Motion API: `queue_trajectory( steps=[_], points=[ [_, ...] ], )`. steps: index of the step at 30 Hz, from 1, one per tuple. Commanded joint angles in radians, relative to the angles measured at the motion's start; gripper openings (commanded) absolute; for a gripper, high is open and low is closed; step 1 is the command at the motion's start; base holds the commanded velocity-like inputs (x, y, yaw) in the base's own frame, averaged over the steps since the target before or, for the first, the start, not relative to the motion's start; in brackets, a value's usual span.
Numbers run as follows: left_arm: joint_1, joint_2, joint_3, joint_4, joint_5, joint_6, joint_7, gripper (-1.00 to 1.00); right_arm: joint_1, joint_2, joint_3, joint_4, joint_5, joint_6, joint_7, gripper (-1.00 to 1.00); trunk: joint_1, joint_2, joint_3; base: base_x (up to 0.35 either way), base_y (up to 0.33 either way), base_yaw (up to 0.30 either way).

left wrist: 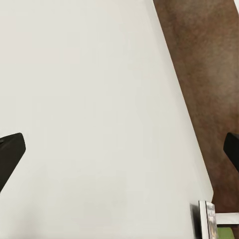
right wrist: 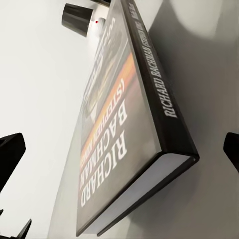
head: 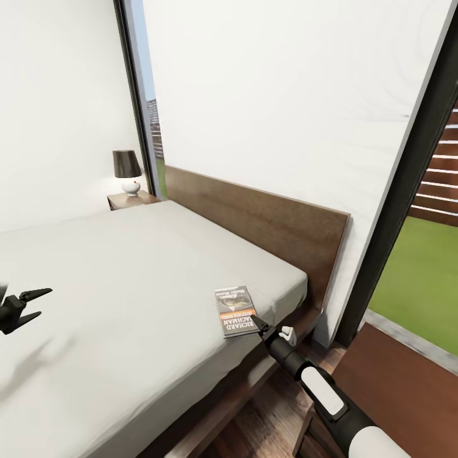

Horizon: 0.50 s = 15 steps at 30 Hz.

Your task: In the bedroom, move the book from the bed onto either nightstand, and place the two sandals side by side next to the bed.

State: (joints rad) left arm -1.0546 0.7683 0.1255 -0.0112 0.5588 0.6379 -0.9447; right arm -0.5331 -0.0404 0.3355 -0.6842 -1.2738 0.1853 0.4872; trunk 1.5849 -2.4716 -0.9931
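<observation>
Left edge, about 9 o'clock in the head view: black two-fingered left gripper [head: 30, 303] hangs over the plain light-grey mattress of the low bed [head: 121, 280], jaws apart, nothing between them. Well apart from the book; not the arm for this pick, by my reading.

Far corner, about 11 o'clock: low dark-brown wooden nightstand [head: 130, 200] beside the flat brown headboard [head: 267, 222], bearing a dark-shaded, white-based lamp [head: 127, 170].

Centre-right, about 5 o'clock: small thin dark-grey paperback book [head: 235, 310] lies flat on the mattress near the bed's near edge. Long axis runs roughly from headboard toward bed edge.

Right gripper [head: 261, 327], black, on a black-and-white arm, sits just at the book's near corner, much the nearer of the two. Jaws apart, the book lying straight ahead between them in the right wrist view, not yet clamped.

Book's look [right wrist: 124, 129]: glossy dark cover, orange band, white lettering "RICHARD BACHMAN" on cover and spine, pale page block showing. Thin, rigid enough to pinch at an edge, probably.
</observation>
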Motion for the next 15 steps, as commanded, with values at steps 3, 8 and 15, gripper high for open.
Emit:
queue_trajectory(
  steps=[3, 8, 15],
  points=[
    [-0.001, 0.0, 0.008, 0.0, -0.006, 0.006, -0.002, 1.0, -0.001, -0.001, 0.004, 0.0, -0.011, 0.003, 0.001, 1.0, 0.0, 0.0, -0.001, 0.0, 0.0, 0.0],
    [-0.001, 0.0, 0.008, 0.0, -0.006, 0.006, -0.002, 1.0, -0.001, -0.001, 0.004, 0.0, -0.011, 0.003, 0.002, -1.0, 0.0, 0.0, -0.001, 0.0, 0.0, 0.0],
    [-0.001, 0.0, 0.008, 0.0, -0.006, 0.006, -0.002, 1.0, -0.001, -0.001, 0.002, 0.0, -0.01, 0.003, 0.002, -1.0, 0.0, 0.0, -0.001, 0.0, 0.0, 0.0]
  ],
)
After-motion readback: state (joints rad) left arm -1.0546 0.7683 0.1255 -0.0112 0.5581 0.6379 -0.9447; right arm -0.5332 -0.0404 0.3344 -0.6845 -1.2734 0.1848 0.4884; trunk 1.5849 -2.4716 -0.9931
